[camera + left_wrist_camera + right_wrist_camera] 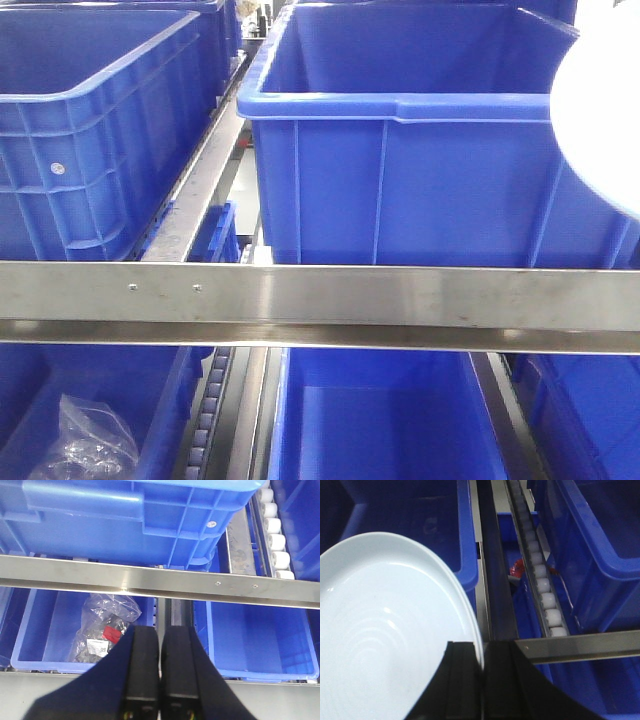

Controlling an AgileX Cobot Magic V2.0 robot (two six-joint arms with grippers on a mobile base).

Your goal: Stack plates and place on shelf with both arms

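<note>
The steel shelf rail [320, 305] runs straight across the rack, and I'll place everything by it. Above it sit two big blue crates, the centre crate [400, 180] and the left crate [90, 130]; below it are more blue bins, one of them, the lower left bin [60, 625], holding a clear plastic bag [102, 630] of small parts with a red piece inside.

A pale plate [390, 645] is up in the air above the rail, at the right of the centre crate, where its blurred edge [600, 110] cuts into the front view. The right gripper [482, 680] is clamped on its rim, one black finger on each side. Only one plate shows; whether a second lies beneath it I cannot tell.

The left gripper [160, 675] hangs in front of the rail with its fingers pressed together, gripping nothing.

My guess is the carry to the shelf is in hand. Next the plate needs a level approach and a free spot to set down on.

No readable writing or brand anywhere; the bag's label is too small.
</note>
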